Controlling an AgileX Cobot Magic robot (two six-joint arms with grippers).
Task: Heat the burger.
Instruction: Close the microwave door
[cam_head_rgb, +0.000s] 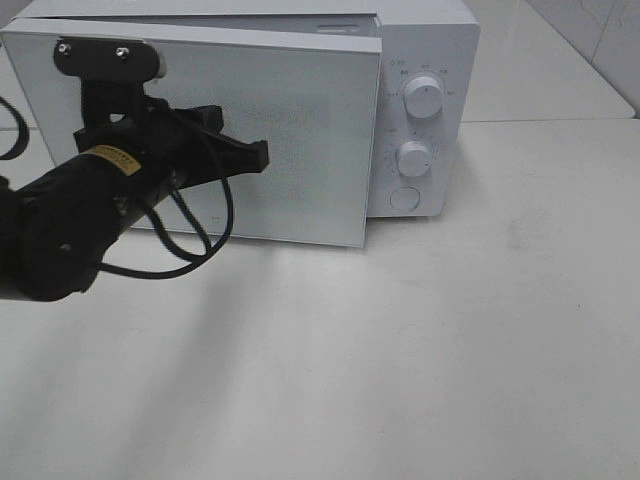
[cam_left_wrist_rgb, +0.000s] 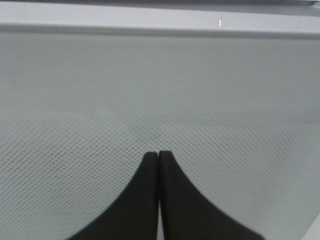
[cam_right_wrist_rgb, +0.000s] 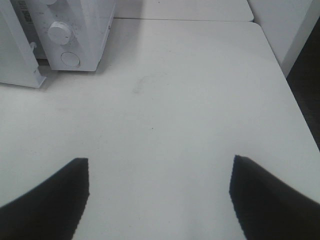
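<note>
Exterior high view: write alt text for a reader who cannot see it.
The shut left gripper on a black arm sits in front of the slightly ajar door of a white microwave. Its panel carries two knobs and a round button. No burger is in view.

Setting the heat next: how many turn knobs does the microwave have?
2, both on the panel right of the door: an upper knob and a lower knob beneath it. None seem hidden.
</note>
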